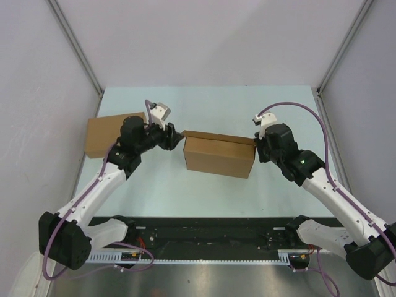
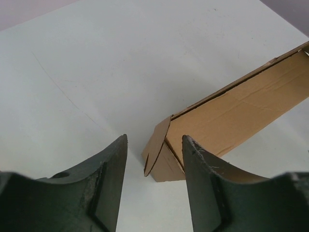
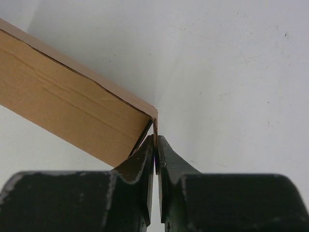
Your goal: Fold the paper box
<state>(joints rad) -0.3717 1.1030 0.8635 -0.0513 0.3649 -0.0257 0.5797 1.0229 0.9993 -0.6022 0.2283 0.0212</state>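
The paper box [image 1: 219, 154] is a brown, shallow rectangular box in the middle of the table. My right gripper [image 1: 257, 147] is shut on the thin cardboard edge at its right end. In the right wrist view the gripper [image 3: 155, 139] pinches that edge just under the corner of the box [image 3: 63, 104]. My left gripper [image 1: 176, 140] is open and empty, just off the box's left end. In the left wrist view the gripper [image 2: 154, 140] frames a loose rounded flap [image 2: 155, 145] that stands out from the end of the box [image 2: 241, 111], without touching it.
A second plain brown cardboard box [image 1: 104, 136] sits at the far left of the table, behind my left arm. Grey walls close in the pale green table [image 1: 204, 105] on three sides. A black rail [image 1: 204, 238] runs along the near edge.
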